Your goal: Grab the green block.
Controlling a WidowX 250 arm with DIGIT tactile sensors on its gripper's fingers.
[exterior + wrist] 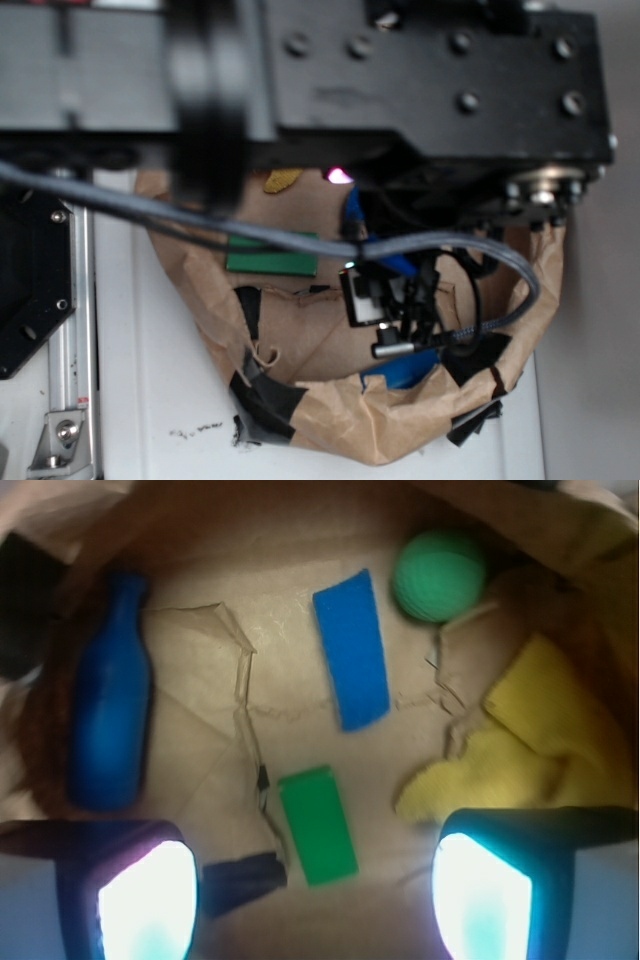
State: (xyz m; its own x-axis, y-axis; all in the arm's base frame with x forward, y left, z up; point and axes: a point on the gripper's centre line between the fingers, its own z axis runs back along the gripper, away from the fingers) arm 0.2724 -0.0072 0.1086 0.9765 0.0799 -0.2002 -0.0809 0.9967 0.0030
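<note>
Between the two glowing fingertips [145, 900] at the bottom of the wrist view lies the green block [318, 824] — flat on the brown paper [250, 570], about midway between the pads, touching neither. The gripper [315, 905] stands spread wide, jaws well apart, and nothing is held between them. Just above the block lies a blue rectangle [351, 650], tilted slightly, with a green ball [438, 575] beside its upper end. A blue bottle [112, 695] lies along the left side, and a yellow cloth [520, 740] is crumpled on the right. From the exterior view the block [272, 258] shows as a green slab on the paper — partly behind a grey cable [200, 222].
</note>
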